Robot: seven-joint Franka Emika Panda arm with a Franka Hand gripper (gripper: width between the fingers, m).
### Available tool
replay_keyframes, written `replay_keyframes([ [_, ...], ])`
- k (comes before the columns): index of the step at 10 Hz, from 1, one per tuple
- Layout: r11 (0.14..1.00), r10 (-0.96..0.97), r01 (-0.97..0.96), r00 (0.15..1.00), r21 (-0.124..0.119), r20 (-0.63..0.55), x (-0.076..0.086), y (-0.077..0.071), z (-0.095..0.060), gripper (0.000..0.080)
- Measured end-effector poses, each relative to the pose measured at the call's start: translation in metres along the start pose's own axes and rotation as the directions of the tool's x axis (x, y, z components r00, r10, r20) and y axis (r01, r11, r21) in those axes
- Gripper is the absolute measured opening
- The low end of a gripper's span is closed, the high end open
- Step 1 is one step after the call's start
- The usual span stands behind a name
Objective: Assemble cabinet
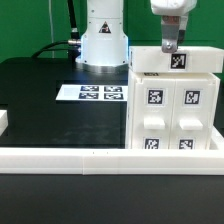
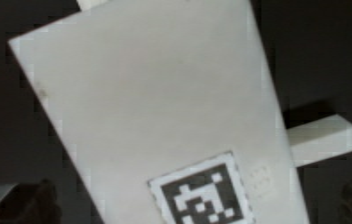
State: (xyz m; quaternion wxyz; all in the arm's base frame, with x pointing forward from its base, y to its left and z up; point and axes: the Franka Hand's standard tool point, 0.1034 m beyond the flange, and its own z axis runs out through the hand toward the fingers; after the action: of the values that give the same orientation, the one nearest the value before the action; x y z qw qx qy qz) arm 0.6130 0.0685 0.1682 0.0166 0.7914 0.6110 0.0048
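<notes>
Topping the boxy white plastic cabinet (image 1: 174,100), the tool (image 1: 171,47).

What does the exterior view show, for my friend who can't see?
A large white plastic cabinet box with black-and-white square tags stands at the exterior view's right, the robot's tool at its top. A flat white marker board lies on the black table.

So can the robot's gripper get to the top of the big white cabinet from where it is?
Probably yes. The gripper hangs right above the cabinet, low over its top edge, and nothing sits between them. Its jaws are open.
</notes>
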Motion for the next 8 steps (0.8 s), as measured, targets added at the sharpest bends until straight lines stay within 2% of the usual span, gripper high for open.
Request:
replay_keyframes([
  [2, 0.999, -0.035, 0.035, 0.999, 0.002, 0.009, -0.0016, -0.0007, 0.0028, 0.0797],
  [8, 1.0, 0.014, -0.014, 1.0, 0.004, 0.012, -0.0047, -0.0006, 0.0086, 0.0797],
])
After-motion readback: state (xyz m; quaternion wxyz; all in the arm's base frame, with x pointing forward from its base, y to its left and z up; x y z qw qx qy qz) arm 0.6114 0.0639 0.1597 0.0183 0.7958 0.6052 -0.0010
